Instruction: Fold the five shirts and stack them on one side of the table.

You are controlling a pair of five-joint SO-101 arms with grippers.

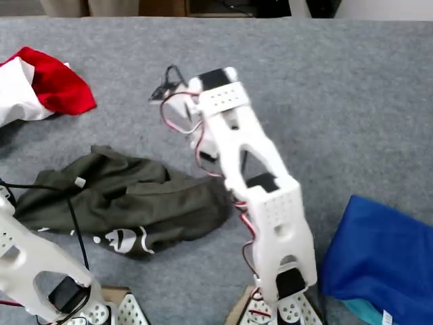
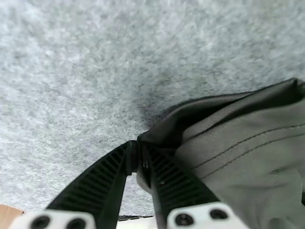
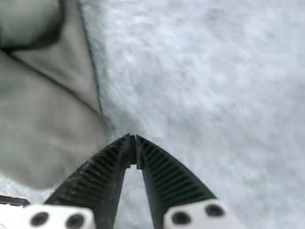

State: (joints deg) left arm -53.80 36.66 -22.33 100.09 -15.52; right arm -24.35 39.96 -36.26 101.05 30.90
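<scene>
The left gripper point(image 2: 138, 160) had its jaws drawn together on the hem of the olive shirt point(image 2: 238, 157), with a lip of cloth caught between the ribbed fingers near the tips. It gripped the very edge of the garment, probably so that the edge could be drawn out without dragging the bulk. Behind the pinch the cloth lay slack on the grey table point(image 2: 71, 71).

The right gripper point(image 3: 133, 151) was closed tip to tip with nothing between the jaws. It was poised over bare table just beside the shirt's edge, not touching it. I judged it was lining up for a second hold; it would need to open before taking any cloth.

From above, the olive shirt lay as a crumpled heap at the near middle of the table, between the two arms. Body and sleeves were bunched, with a white print showing at the near edge. It was not flat, so it would need spreading before any fold.

The right arm point(image 1: 270, 203) reached out along the heap's side. The left arm point(image 1: 27, 264) sat low at the near corner.

- **Red and white shirt** point(image 1: 40, 88): bunched at the far edge on the left arm's side, unfolded.
- **Blue shirt** point(image 1: 379, 257): lay flatter at the near edge on the right arm's side, with a teal piece point(image 1: 362, 313) showing under it. This was possibly the start of the stack, though I could not be sure.

Most of the task looked undone.
</scene>
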